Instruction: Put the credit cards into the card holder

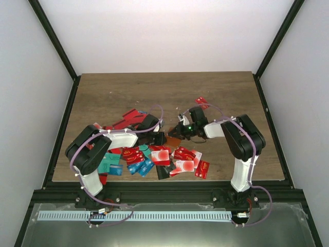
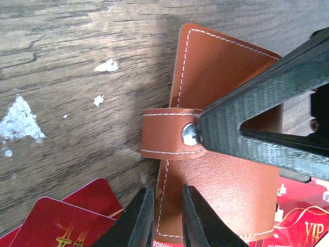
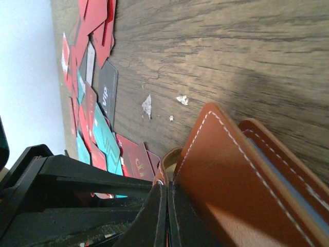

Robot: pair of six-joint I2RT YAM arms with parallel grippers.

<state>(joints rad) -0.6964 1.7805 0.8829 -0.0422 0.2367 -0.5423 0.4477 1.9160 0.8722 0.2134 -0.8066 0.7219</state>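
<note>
Jaws of the left gripper [image 2: 165, 198] clamp the brown card holder [image 2: 221, 77] by its stitched edge. Those of the right gripper [image 3: 167, 190], pressed together, meet its snap strap [image 2: 162, 133]. Red credit cards [image 2: 56, 221] lie beside it on the counter [image 2: 77, 41].

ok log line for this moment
left gripper: clamped on card holder edge | right gripper: shut on its strap | credit cards: scattered on table

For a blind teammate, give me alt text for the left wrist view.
A brown leather card holder with white stitching rests on the wooden table, its near edge clamped by the black left gripper. The right gripper touches its snap strap; red plastic cards lie alongside.
</note>
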